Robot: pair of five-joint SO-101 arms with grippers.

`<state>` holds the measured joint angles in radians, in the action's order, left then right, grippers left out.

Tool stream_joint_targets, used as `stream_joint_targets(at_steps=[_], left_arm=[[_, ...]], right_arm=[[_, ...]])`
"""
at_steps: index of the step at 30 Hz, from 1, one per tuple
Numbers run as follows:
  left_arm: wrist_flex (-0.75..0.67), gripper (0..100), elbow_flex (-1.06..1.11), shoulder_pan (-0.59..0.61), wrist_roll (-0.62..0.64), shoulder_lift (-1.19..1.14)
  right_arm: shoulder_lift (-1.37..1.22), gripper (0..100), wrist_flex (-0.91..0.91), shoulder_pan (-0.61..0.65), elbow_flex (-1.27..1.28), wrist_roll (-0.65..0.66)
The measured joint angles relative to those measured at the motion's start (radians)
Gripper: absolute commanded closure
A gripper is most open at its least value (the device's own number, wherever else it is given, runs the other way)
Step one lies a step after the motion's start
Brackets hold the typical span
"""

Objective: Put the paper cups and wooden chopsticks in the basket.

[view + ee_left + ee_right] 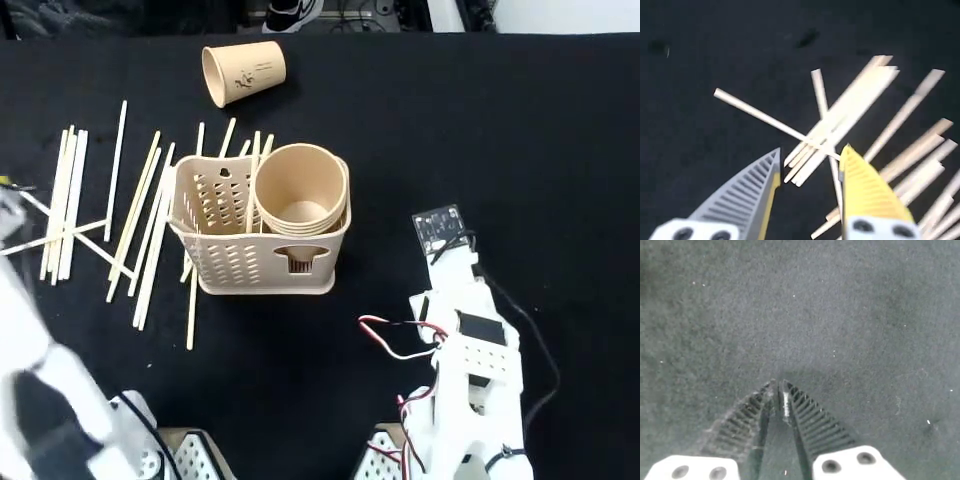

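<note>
L claw spread open over chopsticks.
Crossed chopsticks lay beneath its gap; R claw closed, empty, arm right of basket.

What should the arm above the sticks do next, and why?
Probably ease the left gripper a good way down and close it on the wooden chopsticks. It is open with nothing held, and some stick ends lie well below its gap on the black table. Many sticks are outside the basket, so grabbing some looks like the sensible next bit.
</note>
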<state>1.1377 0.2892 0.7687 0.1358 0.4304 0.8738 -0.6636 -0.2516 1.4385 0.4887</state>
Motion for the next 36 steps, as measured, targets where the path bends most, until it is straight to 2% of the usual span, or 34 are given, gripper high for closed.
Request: stream_joint_targets(at_steps=[3,7,12,19,21,25,27,32,36], left_arm=[[0.0,80,-0.043,0.028,0.075,-0.198],[0.0,72,-0.12,0.029,0.207,-0.428],[0.0,72,-0.242,0.029,0.388,-0.663],[0.0,73,-0.43,0.029,0.405,-0.93],[0.0,79,-0.483,0.029,0.405,-0.99],[0.011,98,-0.568,0.035,0.408,-1.066],[0.003,95,-0.588,0.031,0.41,-1.073],[0.002,97,-0.597,0.028,0.399,-1.066],[0.058,97,-0.595,0.032,0.394,-1.04]], right_arm=[[0.0,98.6,0.0,0.0,0.0,0.0],[0.0,98.6,0.0,0.0,0.0,0.0],[0.0,98.6,0.0,0.0,0.0,0.0],[0.0,98.6,0.0,0.0,0.0,0.0],[0.0,98.6,0.0,0.0,0.0,0.0],[0.0,98.6,0.0,0.0,0.0,0.0],[0.0,98.6,0.0,0.0,0.0,0.0],[0.0,98.6,0.0,0.0,0.0,0.0],[0.0,98.6,0.0,0.0,0.0,0.0]])
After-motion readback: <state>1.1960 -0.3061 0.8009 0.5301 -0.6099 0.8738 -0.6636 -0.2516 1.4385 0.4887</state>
